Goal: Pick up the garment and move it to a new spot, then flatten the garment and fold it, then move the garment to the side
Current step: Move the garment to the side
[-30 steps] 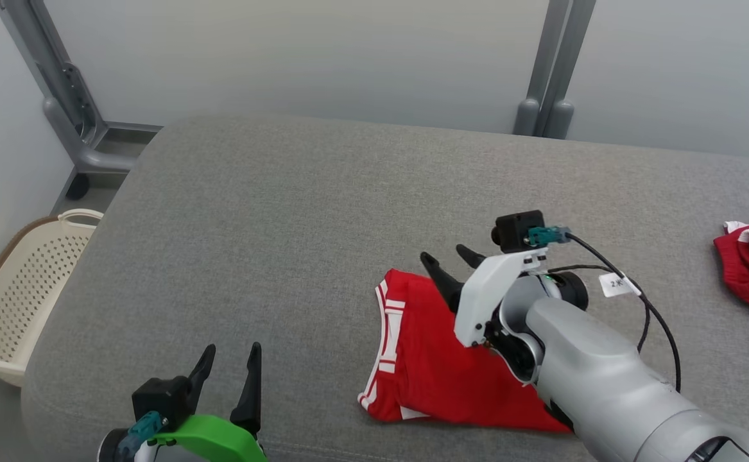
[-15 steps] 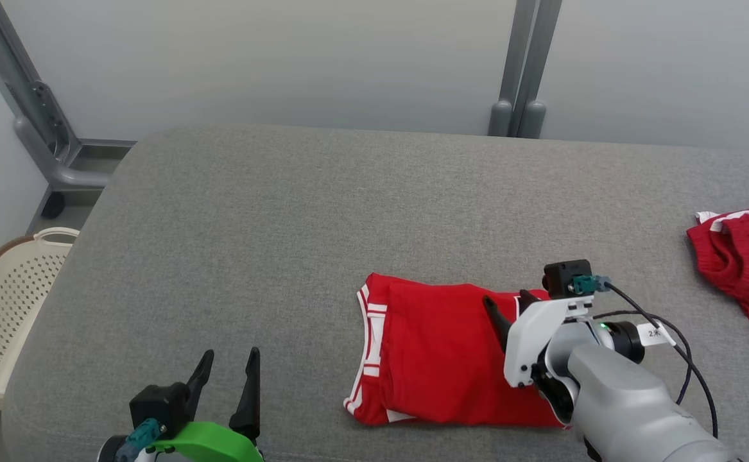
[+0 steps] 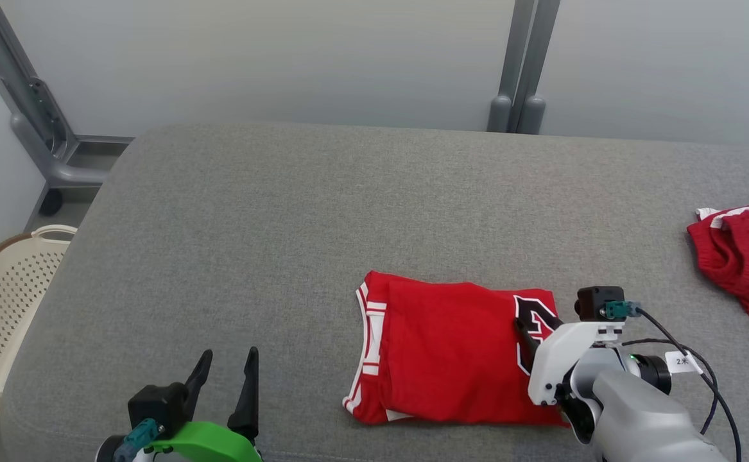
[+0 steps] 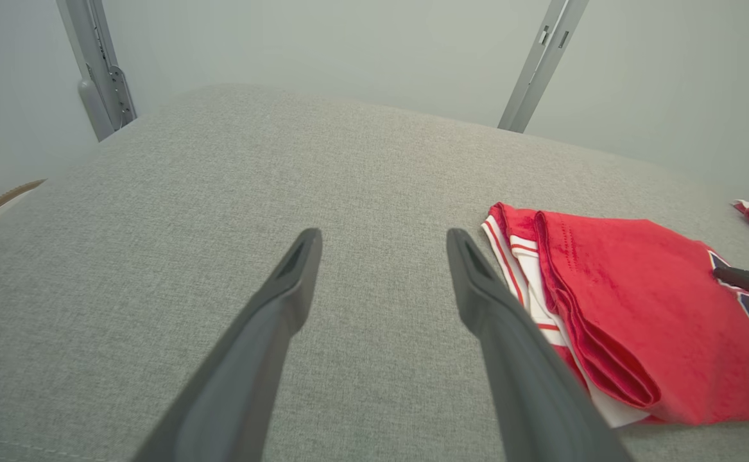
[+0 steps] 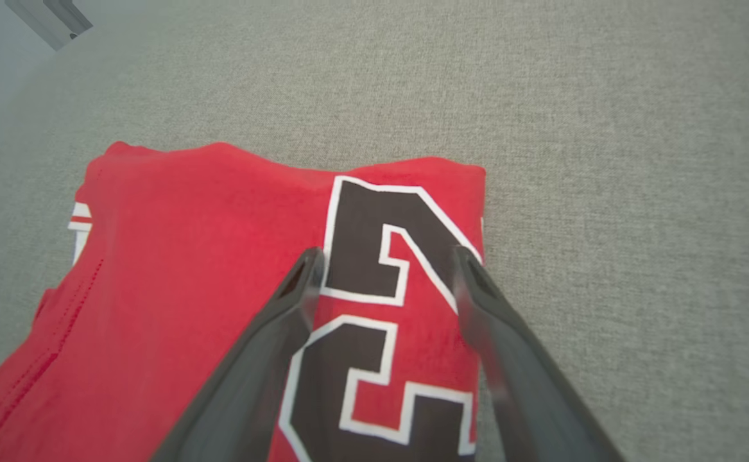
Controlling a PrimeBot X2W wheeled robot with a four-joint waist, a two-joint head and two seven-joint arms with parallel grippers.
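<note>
There are two red garments on one grey cushion [image 3: 284,212]. The garment [image 3: 441,359] of the task lies folded into a neat rectangle near the front edge, right of centre, with white and red striped trim along its left side. A second red garment [image 3: 743,256] lies crumpled at the far right edge, well apart from the first. One cream perforated basket [image 3: 2,308] stands on the floor off the cushion's left end. Grey metal posts [image 3: 516,64] rise behind the cushion against the pale wall.

There are two grippers, and both have their jaws spread wide and grasp nothing. The left gripper [image 3: 230,356] hovers over bare cushion at the near left, well apart from the folded garment. The right gripper [image 3: 536,323] is at the garment's right end, its fingers pointing over the cloth.

The right wrist view shows what the head view half hides behind the arm: a large black numeral [image 5: 380,282] outlined in white, with the two dark fingers standing one on each side of it. Whether the fingertips touch the cloth cannot be told. The left wrist view shows the stacked layers along the garment's left fold, and one dark finger of the right gripper over its right part. The head view takes in the basket and part of each garment.
</note>
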